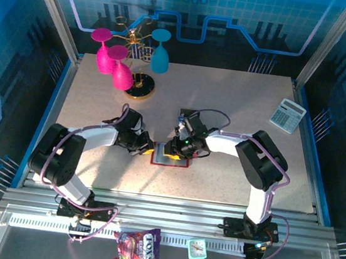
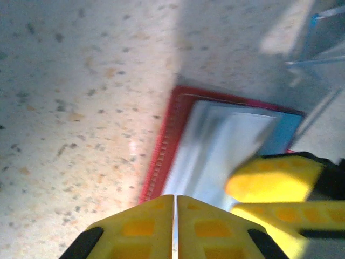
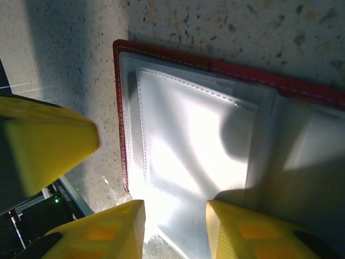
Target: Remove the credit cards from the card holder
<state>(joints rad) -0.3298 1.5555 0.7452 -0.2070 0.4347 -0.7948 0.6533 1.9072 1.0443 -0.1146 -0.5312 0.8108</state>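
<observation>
Card holder (image 1: 175, 162) found lying open and flat on the table (image 1: 240, 100), near the front edge and about midway across, between the two grippers; red border around pale grey pockets.

Left gripper (image 1: 147, 146) set at the holder's left edge. In the left wrist view, clenched (image 2: 175, 202): yellow fingers pressed together with only a hairline seam between them, just over the near border of the holder (image 2: 215, 145). Cannot tell whether any edge is pinched in that seam.

Right gripper (image 1: 172, 148) set over the holder's upper middle, close beside the left one. In the right wrist view, released (image 3: 175, 224): fingers spread with a clear gap, the pale pocket of the holder (image 3: 188, 140) visible between them. Contact with the pocket not determinable. Yellow fingers (image 2: 269, 178) of the right gripper seen low over the pocket from the left wrist; one finger (image 3: 48, 145) of the left gripper seen just off the red border from the right wrist.

Credit cards not distinguishable from the pockets; strong glare on the pocket faces. Blue patch noted at the far corner of the pocket in the left wrist view; cannot tell whether a card.

Elsewhere: calculator (image 1: 287, 115) at the far right of the table, well apart; pink glasses (image 1: 114, 65) and a blue glass (image 1: 160, 55) at the far left; sweets bag (image 1: 137, 248) in front of the arm bases.
</observation>
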